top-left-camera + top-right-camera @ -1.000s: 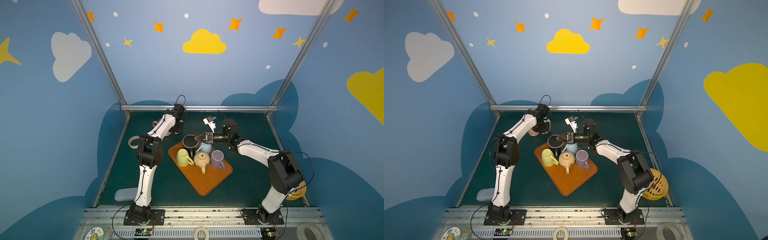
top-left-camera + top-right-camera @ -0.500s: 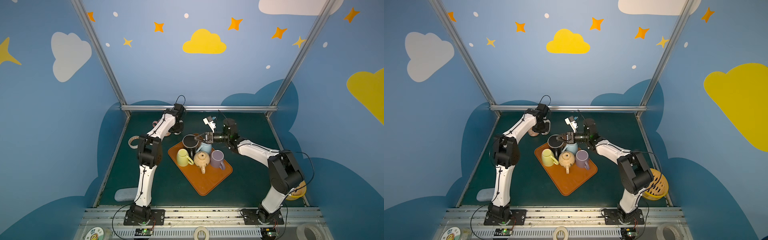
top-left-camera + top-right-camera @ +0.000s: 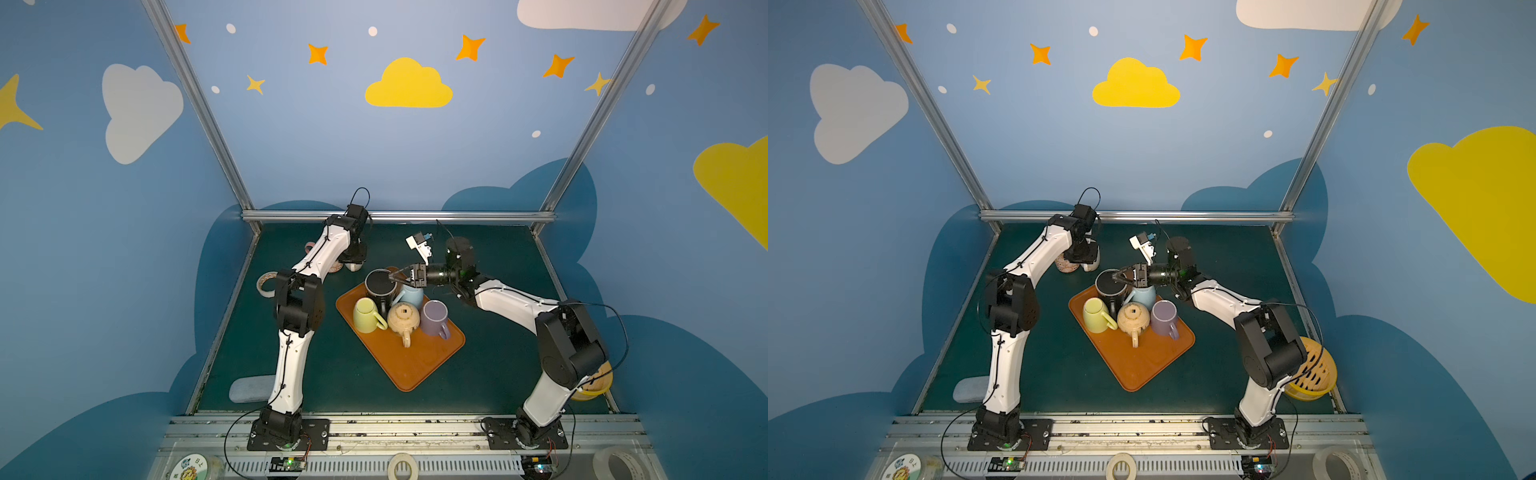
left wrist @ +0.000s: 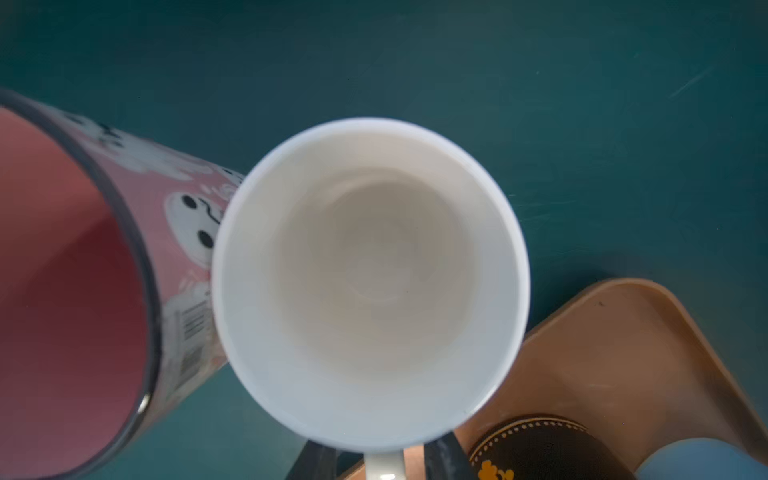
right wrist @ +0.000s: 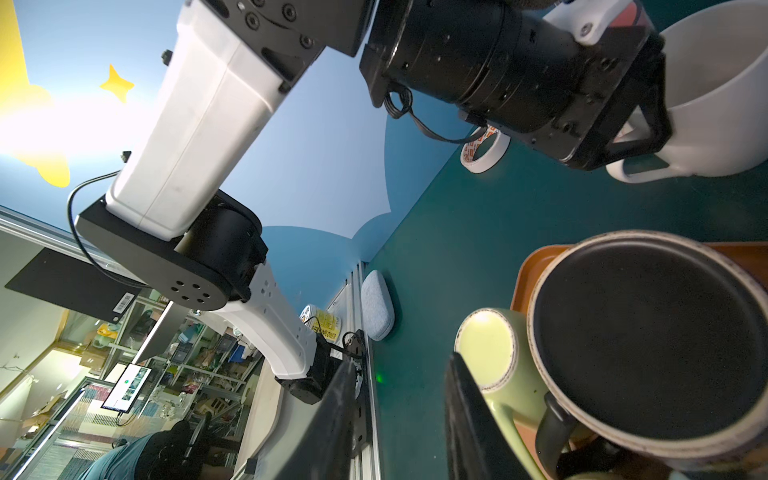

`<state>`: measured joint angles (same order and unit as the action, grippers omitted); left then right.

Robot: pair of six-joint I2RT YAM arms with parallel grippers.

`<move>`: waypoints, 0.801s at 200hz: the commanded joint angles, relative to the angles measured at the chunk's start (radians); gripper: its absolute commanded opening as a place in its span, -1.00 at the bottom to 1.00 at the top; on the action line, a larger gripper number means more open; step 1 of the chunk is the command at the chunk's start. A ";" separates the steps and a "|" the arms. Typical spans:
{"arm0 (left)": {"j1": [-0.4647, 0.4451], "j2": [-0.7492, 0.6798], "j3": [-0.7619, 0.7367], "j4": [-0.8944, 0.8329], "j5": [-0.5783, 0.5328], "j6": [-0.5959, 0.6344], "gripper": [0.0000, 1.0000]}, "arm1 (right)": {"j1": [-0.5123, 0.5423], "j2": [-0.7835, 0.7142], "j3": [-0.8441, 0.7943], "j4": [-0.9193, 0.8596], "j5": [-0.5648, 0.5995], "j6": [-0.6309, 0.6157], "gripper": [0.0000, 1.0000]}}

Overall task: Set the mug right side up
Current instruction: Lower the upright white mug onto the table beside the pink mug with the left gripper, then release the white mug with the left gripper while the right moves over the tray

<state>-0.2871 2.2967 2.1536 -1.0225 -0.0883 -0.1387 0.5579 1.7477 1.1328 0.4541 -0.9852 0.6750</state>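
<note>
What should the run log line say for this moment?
white mug: upright on table | left gripper: open around handle | right gripper: open, empty, near black mug

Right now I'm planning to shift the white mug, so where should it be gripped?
By its handle, from the tray side: the fingers of the left gripper flank it there. The white mug stands upright, mouth up, and the pink cup crowds one wall, so a grip across the body looks blocked.
</note>
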 commanded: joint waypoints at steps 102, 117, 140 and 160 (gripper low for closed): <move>-0.001 -0.300 -0.177 0.042 -0.007 -0.024 0.05 | 0.024 -0.189 0.027 -0.353 0.115 -0.269 -0.21; -0.002 -0.365 -0.244 0.066 0.026 -0.033 0.06 | 0.037 -0.215 0.044 -0.450 0.157 -0.321 -0.17; -0.006 -0.495 -0.387 0.114 0.069 -0.060 0.11 | 0.080 -0.232 0.077 -0.623 0.230 -0.431 -0.07; -0.007 -0.652 -0.561 0.197 0.114 -0.081 0.14 | 0.116 -0.231 0.081 -0.703 0.272 -0.487 -0.01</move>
<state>-0.2893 1.7775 1.7435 -0.9016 -0.0387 -0.1818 0.6346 1.5303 1.1900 -0.0605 -0.7948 0.3145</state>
